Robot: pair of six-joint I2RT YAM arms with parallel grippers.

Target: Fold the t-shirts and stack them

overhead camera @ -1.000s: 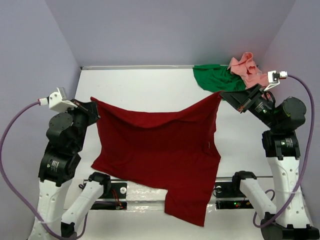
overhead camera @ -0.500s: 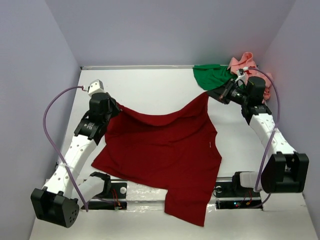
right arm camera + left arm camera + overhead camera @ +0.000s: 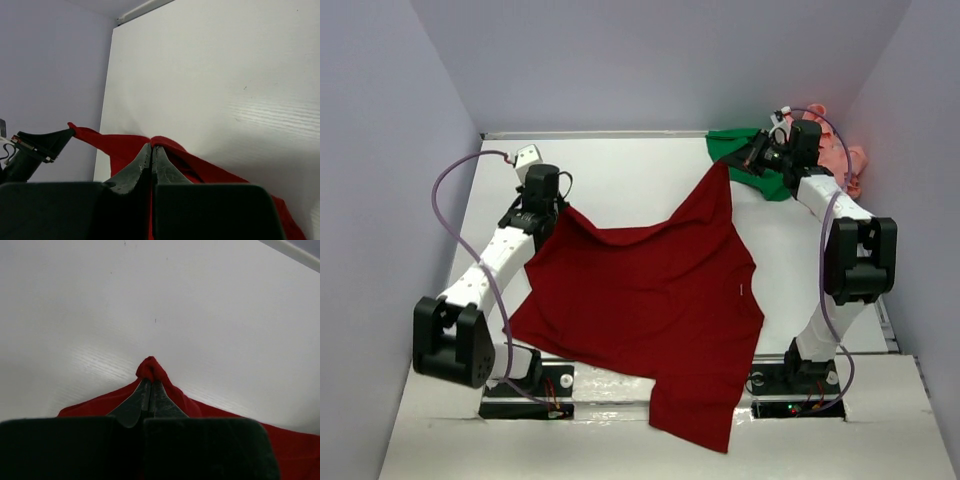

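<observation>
Now both arms' jaws pinch one red t-shirt [image 3: 640, 290]; one green [image 3: 727, 149], perhaps one pink [image 3: 853, 160], beyond.

No readable text, labels, brands, numbers or signs on anything in view

Top external: fixed high above and behind the arms [image 3: 495, 265], looking down and forward; far enough back to take in the whole bench [image 3: 630, 175]. Left wrist: set close behind the left fingers [image 3: 132, 407], facing forward and down over bare bench toward its far edge. Right wrist: just as close behind the right fingers [image 3: 131, 172], facing across the bench toward the left wall [image 3: 50, 60]. Shared by all three: the dark red t-shirt [image 3: 640, 290]. Shared by top and right wrist: the left fingers.
</observation>
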